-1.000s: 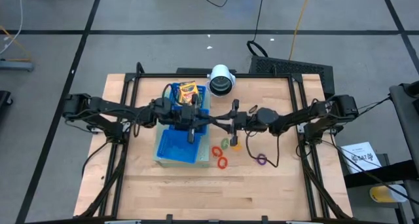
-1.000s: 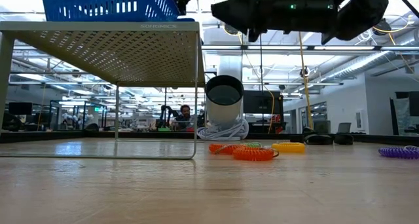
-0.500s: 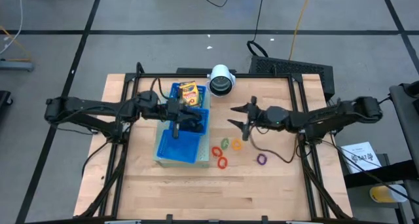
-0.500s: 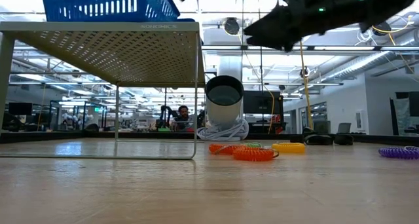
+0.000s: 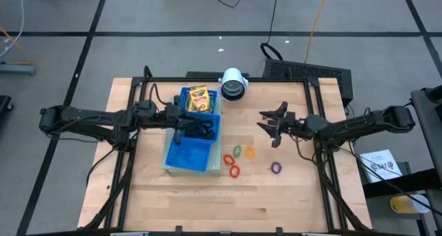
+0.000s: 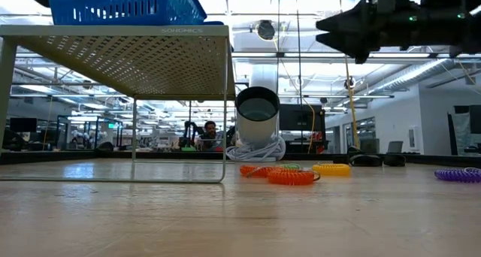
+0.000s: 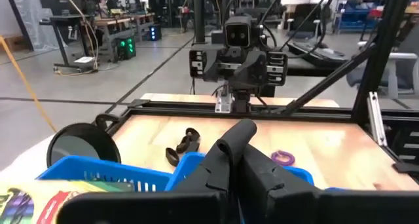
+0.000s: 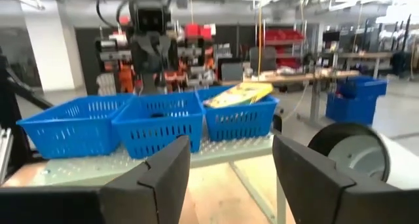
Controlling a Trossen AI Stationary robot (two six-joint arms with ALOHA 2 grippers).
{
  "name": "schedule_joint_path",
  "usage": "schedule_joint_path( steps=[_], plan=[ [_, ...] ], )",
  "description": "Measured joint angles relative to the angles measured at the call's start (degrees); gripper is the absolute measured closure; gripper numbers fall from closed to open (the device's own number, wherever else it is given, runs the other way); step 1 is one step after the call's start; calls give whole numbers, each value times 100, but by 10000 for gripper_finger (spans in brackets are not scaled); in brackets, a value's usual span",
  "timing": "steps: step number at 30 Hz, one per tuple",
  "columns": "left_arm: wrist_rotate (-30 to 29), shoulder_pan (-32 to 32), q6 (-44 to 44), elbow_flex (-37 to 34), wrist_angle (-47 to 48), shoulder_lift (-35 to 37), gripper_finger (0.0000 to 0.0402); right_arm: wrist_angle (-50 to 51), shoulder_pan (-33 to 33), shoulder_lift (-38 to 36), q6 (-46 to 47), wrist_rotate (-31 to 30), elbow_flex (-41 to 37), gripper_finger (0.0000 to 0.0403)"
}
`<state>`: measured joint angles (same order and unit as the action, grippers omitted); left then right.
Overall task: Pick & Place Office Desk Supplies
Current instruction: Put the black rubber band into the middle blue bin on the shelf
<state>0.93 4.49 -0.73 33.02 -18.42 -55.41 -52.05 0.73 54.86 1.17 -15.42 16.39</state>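
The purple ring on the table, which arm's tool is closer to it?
Right. The right tool hangs up and to the side of the purple ring, while the left tool is over the blue tray, well across the table.

Robotics lab, open-plan hall, workbenches with monitors (image 6: 22, 125), ceiling strip lights, person (image 6: 212, 131) seated behind

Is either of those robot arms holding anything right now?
Yes. The right end effector is open and empty above the table. The left end effector is shut over the blue tray, with a black strap between its fingers.
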Motion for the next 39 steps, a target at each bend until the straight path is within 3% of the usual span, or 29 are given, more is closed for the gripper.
schedule_joint_path(
  steps=[4, 16, 24, 31, 39],
  plan=[
    [-171, -2, 264, -70, 130, 50, 392, -428, -2, -98, -42, -2, -223, 200],
    [-599, 0, 966, -68, 250, -18, 286, -473, -7, -121, -56, -271, -296, 200],
    [-568, -7, 999, -68, 486, -18, 211, -470, -7, -121, -57, -271, -296, 201],
    [-504, -9, 878, -65, 413, 230, 180, -52, -7, -178, -41, -302, -294, 202],
    [-549, -7, 837, -57, 373, 498, 178, 1683, -18, -283, -271, -1682, -292, 202]
  ],
)
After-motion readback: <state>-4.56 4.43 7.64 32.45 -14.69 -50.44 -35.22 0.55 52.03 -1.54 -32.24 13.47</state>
